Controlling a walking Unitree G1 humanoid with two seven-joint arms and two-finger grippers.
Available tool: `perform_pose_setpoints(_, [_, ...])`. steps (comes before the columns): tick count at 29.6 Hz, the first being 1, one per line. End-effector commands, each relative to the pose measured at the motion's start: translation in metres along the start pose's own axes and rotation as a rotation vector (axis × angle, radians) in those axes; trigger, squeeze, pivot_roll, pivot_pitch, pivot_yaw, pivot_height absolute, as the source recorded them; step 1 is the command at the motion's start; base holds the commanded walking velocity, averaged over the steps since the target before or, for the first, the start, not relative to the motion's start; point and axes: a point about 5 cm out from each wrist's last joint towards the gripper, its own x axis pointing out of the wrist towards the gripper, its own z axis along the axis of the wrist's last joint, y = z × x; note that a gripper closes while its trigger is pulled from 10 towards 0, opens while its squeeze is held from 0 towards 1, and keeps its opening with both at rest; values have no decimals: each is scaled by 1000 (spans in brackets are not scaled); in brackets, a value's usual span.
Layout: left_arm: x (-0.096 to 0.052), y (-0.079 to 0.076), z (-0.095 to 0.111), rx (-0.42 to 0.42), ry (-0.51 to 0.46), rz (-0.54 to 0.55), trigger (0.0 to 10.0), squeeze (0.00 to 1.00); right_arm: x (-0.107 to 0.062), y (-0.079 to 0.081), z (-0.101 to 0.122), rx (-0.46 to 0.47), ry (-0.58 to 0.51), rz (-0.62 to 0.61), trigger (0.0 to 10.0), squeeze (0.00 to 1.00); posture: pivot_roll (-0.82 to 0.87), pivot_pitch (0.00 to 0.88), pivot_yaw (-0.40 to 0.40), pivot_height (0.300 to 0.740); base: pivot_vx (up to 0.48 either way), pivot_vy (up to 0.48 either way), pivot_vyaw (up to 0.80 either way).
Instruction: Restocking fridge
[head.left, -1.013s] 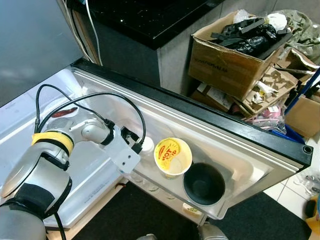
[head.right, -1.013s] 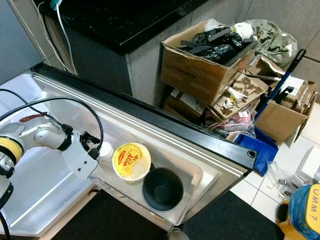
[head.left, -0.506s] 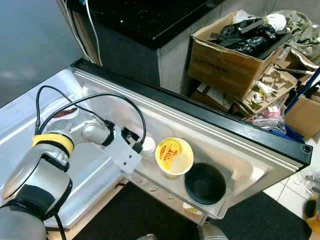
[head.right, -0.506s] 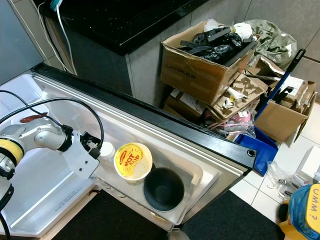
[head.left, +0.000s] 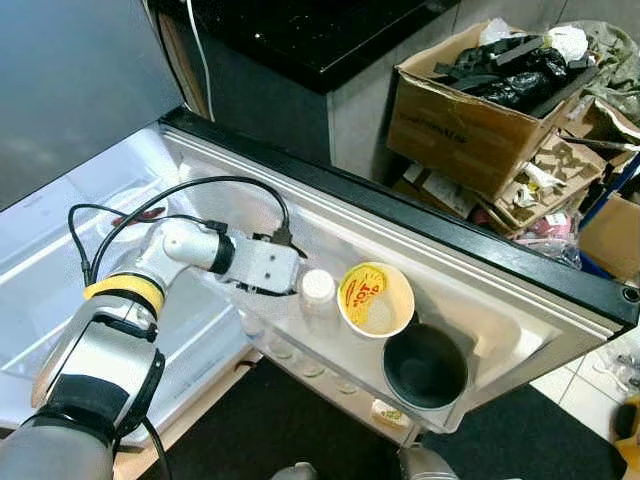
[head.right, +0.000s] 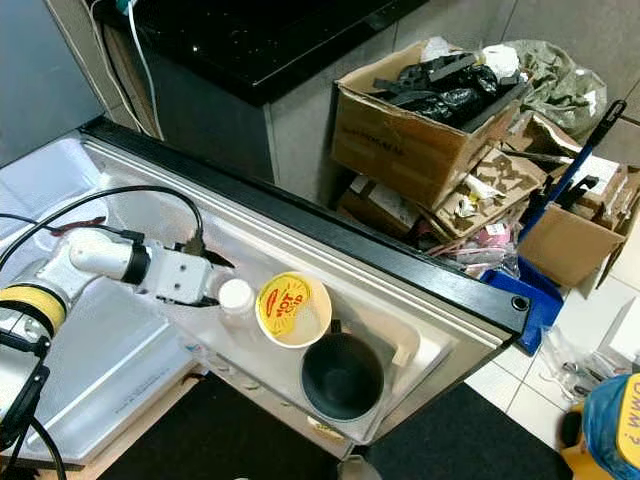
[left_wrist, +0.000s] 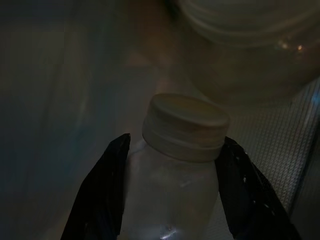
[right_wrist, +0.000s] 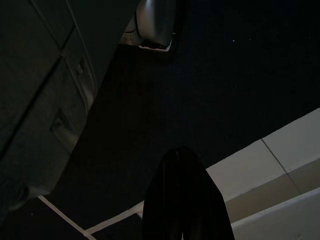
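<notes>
Left gripper clamped on a small clear bottle with a white cap, one black finger on each side of the neck just under the cap. Bottle standing upright in the door shelf of the open fridge door, just beside another white-capped bottle, which stands by a yellow-lidded cup marked in red lettering, maybe touching it, hard to say. Next along the shelf, right against that cup, a dark round container. Left arm reaching in low across the white door liner, black cable looping over it.

Right gripper hanging down over a dark mat and pale floor tiles; fingers look pressed together into one black shape, so closed on nothing.

Beyond the door: an open cardboard box stuffed with black bags, more flattened cardboard around it, and a black countertop up top.
</notes>
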Motion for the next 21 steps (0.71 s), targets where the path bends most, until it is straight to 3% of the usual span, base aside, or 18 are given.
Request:
perform_pose_setpoints(1, [-11,3,-2,-36,-19,41,10000,0,0,4,-7,19,24,6,10000,0,-87,204,71,740,0,0,0])
perform_pose_setpoints(3, [-20,7,-1,-99,-70,74,10000,0,0,4,-6,18,21,6,10000,0,-86,201,71,740,0,0,0])
perform_pose_setpoints(12, [-34,13,-2,-176,-128,126,10000,0,1,4,-4,16,18,9,10000,0,-82,197,68,740,0,0,0])
perform_pose_setpoints(13, [-40,13,-2,-226,-184,152,10000,0,1,4,-3,16,17,9,10000,0,-78,195,67,740,0,0,0])
perform_pose_setpoints(21, [-46,12,-3,-298,-261,179,10000,0,1,4,-2,15,16,10,10000,0,-73,191,65,740,0,0,0])
